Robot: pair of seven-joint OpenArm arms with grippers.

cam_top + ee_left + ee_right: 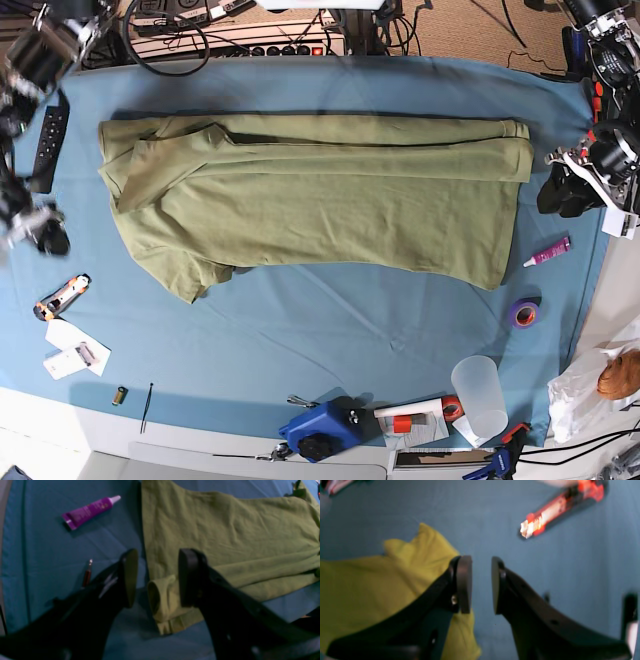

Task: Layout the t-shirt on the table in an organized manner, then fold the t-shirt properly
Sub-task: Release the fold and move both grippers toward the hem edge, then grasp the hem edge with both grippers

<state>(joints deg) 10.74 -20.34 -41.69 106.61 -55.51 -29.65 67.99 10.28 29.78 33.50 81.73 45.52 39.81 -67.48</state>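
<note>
The olive-green t-shirt (310,205) lies spread lengthwise across the teal table (300,330), with one long side folded over. My left gripper (158,577) hovers open at the shirt's end (225,535). A rolled corner of the hem (162,602) lies below the gap between its fingers, which do not pinch it. In the base view this gripper (562,192) is at the right edge. My right gripper (480,585) is open over bare table, just beside a bunched edge of the t-shirt (370,585). It shows at the far left of the base view (40,232).
A purple tube (90,511) and a thin red tool (87,573) lie left of the left gripper. An orange utility knife (555,507) lies beyond the right gripper. A remote (50,140), a purple tape roll (524,314), a clear cup (478,395) and a blue tool (320,430) ring the shirt.
</note>
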